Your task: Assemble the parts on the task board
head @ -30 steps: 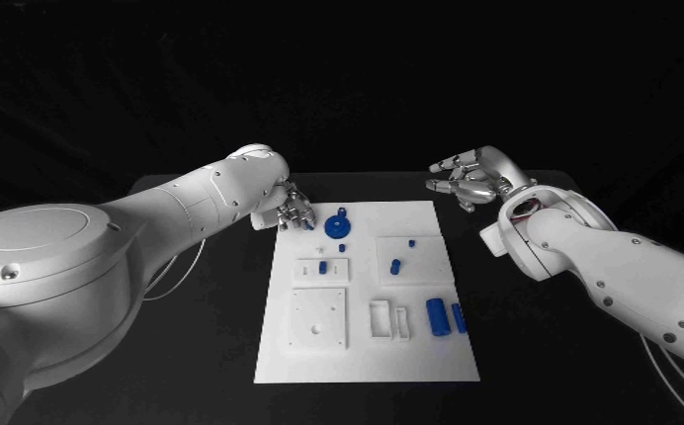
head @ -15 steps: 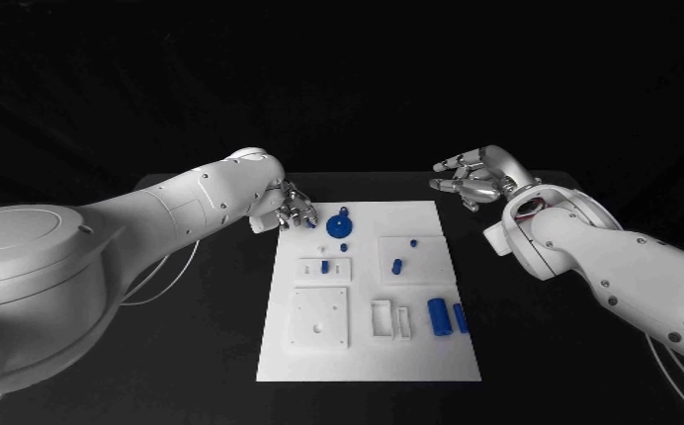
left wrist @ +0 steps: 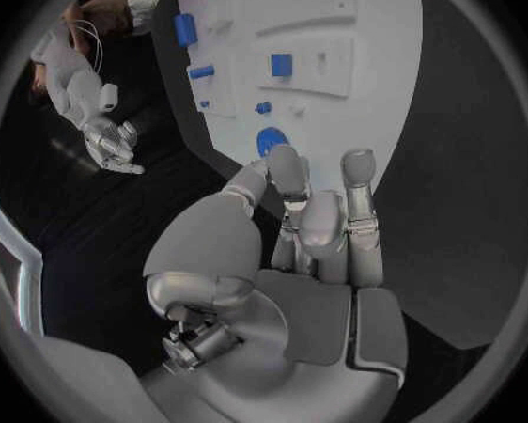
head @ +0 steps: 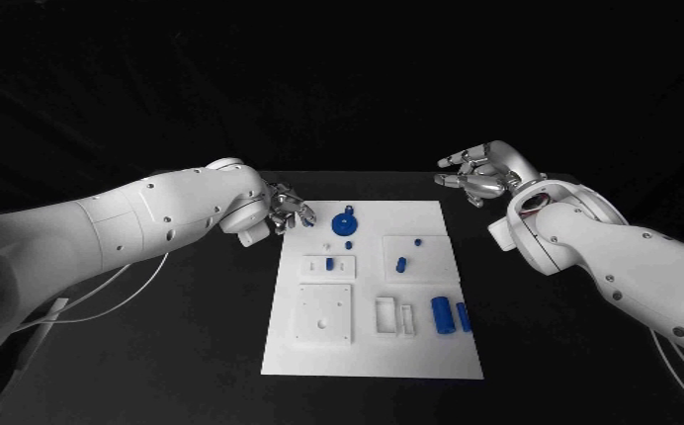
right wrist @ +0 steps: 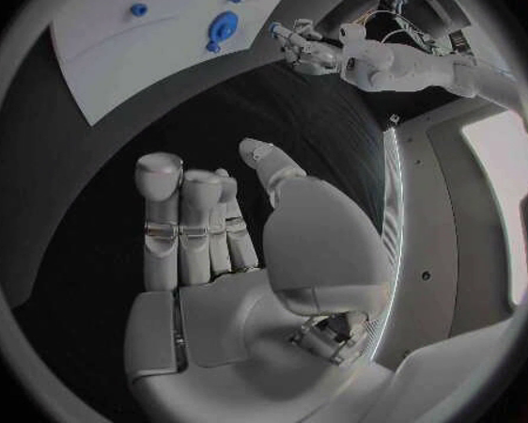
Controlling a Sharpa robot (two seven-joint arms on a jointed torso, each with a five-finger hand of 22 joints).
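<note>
In the head view, the white rectangular task board (head: 374,292) is seen between the two hands, its small blue plastic parts (head: 441,312) spread on it; the silver left hand (head: 290,210) is held at the board's far corner beside a round blue disc part (head: 344,221), and the silver right hand (head: 477,176) is raised apart from it, fingers spread, empty. In the left wrist view, the left hand's fingers (left wrist: 290,174) are loosely curled with a small blue part gripped, the disc just beyond their tips. In the right wrist view, the right hand's fingers (right wrist: 182,216) are extended and nothing is held, the board well beyond them.

task board (head: 374,346): white | parts (head: 441,313): blue | table (head: 200,346): black | hands (head: 476,176): silver | arms (head: 599,257): white
</note>
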